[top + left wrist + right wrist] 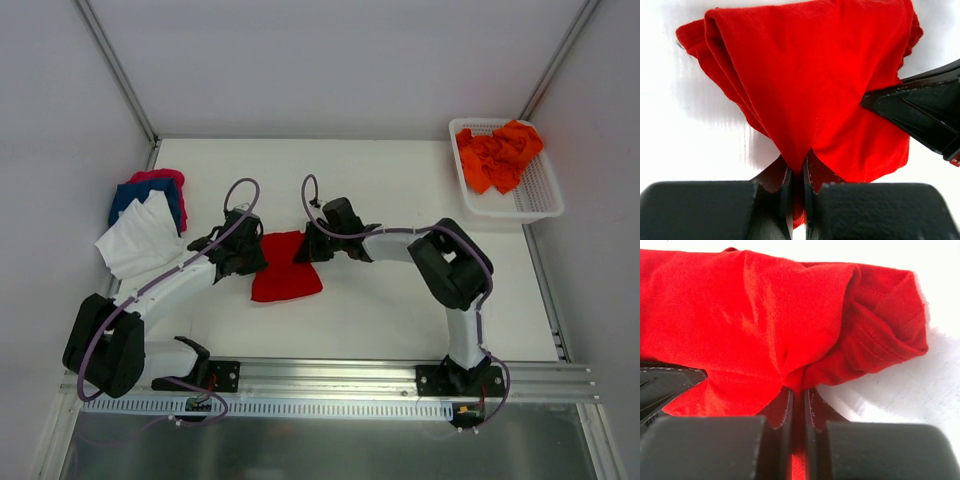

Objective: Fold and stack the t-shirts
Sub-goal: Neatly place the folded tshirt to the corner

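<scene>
A deep red t-shirt (pixel 284 270) lies folded on the white table between my two grippers. My left gripper (pixel 254 252) is shut on its left edge; the cloth (pixel 805 95) is pinched between the jaws. My right gripper (pixel 306 247) is shut on its right upper edge, with the cloth (pixel 765 335) bunched at the jaws. The right gripper's finger (pixel 920 115) shows in the left wrist view. A stack of pink (pixel 158 178), blue (pixel 140 195) and white (pixel 140 238) t-shirts lies at the left. An orange t-shirt lies crumpled in the basket.
A white plastic mesh basket (pixel 540 195) stands at the table's back right corner. Metal frame posts rise at the back left and back right. A rail runs along the near edge by the arm bases.
</scene>
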`<state>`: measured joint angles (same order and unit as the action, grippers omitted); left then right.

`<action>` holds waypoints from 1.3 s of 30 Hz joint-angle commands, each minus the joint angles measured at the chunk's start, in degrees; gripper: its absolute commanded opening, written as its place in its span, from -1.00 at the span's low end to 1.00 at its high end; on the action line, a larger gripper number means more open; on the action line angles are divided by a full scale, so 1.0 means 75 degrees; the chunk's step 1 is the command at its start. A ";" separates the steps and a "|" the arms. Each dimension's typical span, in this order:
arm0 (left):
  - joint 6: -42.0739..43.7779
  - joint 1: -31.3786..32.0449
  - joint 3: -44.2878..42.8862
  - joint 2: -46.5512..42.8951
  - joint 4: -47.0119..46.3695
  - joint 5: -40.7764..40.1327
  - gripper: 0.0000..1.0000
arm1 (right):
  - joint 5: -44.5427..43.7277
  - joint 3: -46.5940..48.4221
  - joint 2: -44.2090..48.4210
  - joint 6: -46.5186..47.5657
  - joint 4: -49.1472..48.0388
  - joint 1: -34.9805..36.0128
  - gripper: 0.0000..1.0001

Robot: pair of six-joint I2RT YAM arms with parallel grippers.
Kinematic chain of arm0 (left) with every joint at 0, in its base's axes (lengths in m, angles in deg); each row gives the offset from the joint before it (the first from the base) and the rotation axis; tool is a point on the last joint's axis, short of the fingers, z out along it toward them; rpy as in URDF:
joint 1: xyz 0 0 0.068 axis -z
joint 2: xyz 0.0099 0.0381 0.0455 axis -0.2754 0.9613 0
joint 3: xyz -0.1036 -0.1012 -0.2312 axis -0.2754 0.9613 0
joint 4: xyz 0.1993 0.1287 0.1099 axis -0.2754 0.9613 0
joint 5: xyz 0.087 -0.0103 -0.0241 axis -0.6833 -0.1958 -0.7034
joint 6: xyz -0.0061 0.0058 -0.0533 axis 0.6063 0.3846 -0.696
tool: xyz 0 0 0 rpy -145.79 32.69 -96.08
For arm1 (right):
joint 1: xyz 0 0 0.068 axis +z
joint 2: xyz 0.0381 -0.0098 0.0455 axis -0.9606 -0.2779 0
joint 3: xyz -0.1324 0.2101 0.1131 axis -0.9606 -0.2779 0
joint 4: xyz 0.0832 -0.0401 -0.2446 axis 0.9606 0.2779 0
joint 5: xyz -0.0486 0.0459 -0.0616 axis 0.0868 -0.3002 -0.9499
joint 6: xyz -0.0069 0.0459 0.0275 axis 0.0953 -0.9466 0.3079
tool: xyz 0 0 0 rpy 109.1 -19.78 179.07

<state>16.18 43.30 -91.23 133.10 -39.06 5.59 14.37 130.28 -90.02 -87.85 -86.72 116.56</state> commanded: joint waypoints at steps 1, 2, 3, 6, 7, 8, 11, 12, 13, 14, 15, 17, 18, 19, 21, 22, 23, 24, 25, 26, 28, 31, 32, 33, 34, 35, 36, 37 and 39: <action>0.0219 -0.0172 0.0042 -0.0185 0.0067 0.0053 -1.00 | 0.0048 0.0291 0.0090 0.0085 0.0123 0.0131 -0.99; 0.0219 -0.0207 0.0030 -0.0173 0.0079 0.0030 -1.00 | 0.0001 0.0291 0.0102 0.0109 0.0146 0.0143 -0.99; 0.0265 -0.0301 0.0019 -0.0162 0.0090 0.0029 -1.00 | -0.0034 0.0291 0.0113 0.0132 0.0135 0.0166 -0.99; 0.0335 -0.0465 -0.0109 -0.0150 0.0231 -0.0076 -1.00 | -0.0069 0.0513 0.0078 0.0132 0.0100 0.0236 -0.99; 0.0359 -0.0547 -0.0168 -0.0173 0.0289 -0.0134 -1.00 | -0.0069 0.0758 0.0032 0.0132 0.0100 0.0260 -0.99; 0.0394 -0.0594 -0.0227 -0.0220 0.0406 -0.0251 -1.00 | -0.0081 0.0946 -0.0015 0.0132 0.0146 0.0341 -0.99; 0.0511 -0.0793 -0.0578 -0.0302 0.0722 -0.0543 -1.00 | -0.0116 0.2055 -0.0353 0.0249 0.0660 0.0529 -0.99; 0.0523 -0.0840 -0.0637 -0.0314 0.0793 -0.0649 -1.00 | -0.0116 0.2386 -0.0471 0.0319 0.0999 0.0576 -0.99; 0.0535 -0.0957 -0.0719 -0.0337 0.0886 -0.0755 -1.00 | -0.0105 0.3050 -0.0612 0.0320 0.1141 0.0681 -0.99; 0.0558 -0.1016 -0.0801 -0.0349 0.0957 -0.0860 -1.00 | -0.0093 0.3405 -0.0903 0.0332 0.1293 0.0752 -0.99; 0.0570 -0.1074 -0.0964 -0.0361 0.1132 -0.1082 -1.00 | -0.0081 0.3745 -0.1057 0.0343 0.1597 0.0799 -0.99; 0.0605 -0.1261 -0.1222 -0.0443 0.1297 -0.1282 -1.00 | 0.0001 0.4656 -0.1466 0.0320 0.1891 0.0928 -0.99; 0.0605 -0.1309 -0.1316 -0.0489 0.1495 -0.1608 -1.00 | 0.0047 0.4952 -0.1585 0.0297 0.1904 0.0963 -0.99; 0.0617 -0.1356 -0.1410 -0.0571 0.1601 -0.1774 -1.00 | 0.0083 0.5245 -0.1713 0.0273 0.2148 0.1033 -0.99; 0.0617 -0.1590 -0.1645 -0.0653 0.1847 -0.2078 -1.00 | 0.0095 0.6272 -0.2157 0.0296 0.2662 0.1092 -0.99; 0.0606 -0.1683 -0.1727 -0.0665 0.1930 -0.2150 -1.00 | 0.0199 0.6651 -0.2346 0.0320 0.2863 0.1162 -0.99; 0.0605 -0.1789 -0.1878 -0.0677 0.2000 -0.2208 -1.00 | 0.0235 0.7003 -0.2522 0.0308 0.3155 0.1197 -0.99; 0.0605 -0.1999 -0.1949 -0.0666 0.2070 -0.2232 -1.00 | 0.0282 0.7667 -0.2871 0.0308 0.3297 0.1232 -0.99; 0.0605 -0.2082 -0.1997 -0.0654 0.2175 -0.2337 -1.00 | 0.0387 0.8010 -0.3060 0.0308 0.3450 0.1291 -0.99; 0.0605 -0.2176 -0.2067 -0.0665 0.2223 -0.2419 -1.00 | 0.0434 0.8315 -0.3236 0.0308 0.3683 0.1326 -0.99; 0.0617 -0.2457 -0.2126 -0.0654 0.2351 -0.2594 -1.00 | 0.0504 0.9006 -0.3681 0.0297 0.3814 0.1408 -0.99; 0.0582 -0.2844 -0.2173 -0.0654 0.2399 -0.2666 -1.00 | 0.0657 0.9338 -0.4069 0.0227 0.3792 0.1479 -0.99; 0.0559 -0.2949 -0.2184 -0.0631 0.2411 -0.2701 -1.00 | 0.0715 0.9338 -0.4128 0.0157 0.3582 0.1490 -0.99; 0.0535 -0.3054 -0.2196 -0.0596 0.2434 -0.2724 -1.00 | 0.0809 0.9373 -0.4198 0.0121 0.3534 0.1514 -0.99; 0.0524 -0.3334 -0.2219 -0.0549 0.2446 -0.2713 -1.00 | 0.0844 0.9559 -0.4385 0.0098 0.3510 0.1549 -0.99; 0.0512 -0.3476 -0.2254 -0.0525 0.2446 -0.2585 -1.00 | 0.0914 0.9665 -0.4479 0.0097 0.3498 0.1572 -0.99; 0.0512 -0.3593 -0.2266 -0.0478 0.2446 -0.2526 -1.00 | 0.1043 0.9771 -0.4573 0.0109 0.3486 0.1619 -0.99; 0.0500 -0.3838 -0.2325 -0.0466 0.2434 -0.2525 -1.00 | 0.1090 0.9934 -0.4713 0.0121 0.3428 0.1643 -0.99; 0.0500 -0.4016 -0.2418 -0.0431 0.2434 -0.2525 -1.00 | 0.1196 1.0029 -0.4796 0.0132 0.3334 0.1689 -0.99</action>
<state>19.61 15.54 -105.59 129.69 -20.06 -11.79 18.85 201.45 -125.45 -86.23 -61.61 128.01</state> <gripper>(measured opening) 0.036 0.073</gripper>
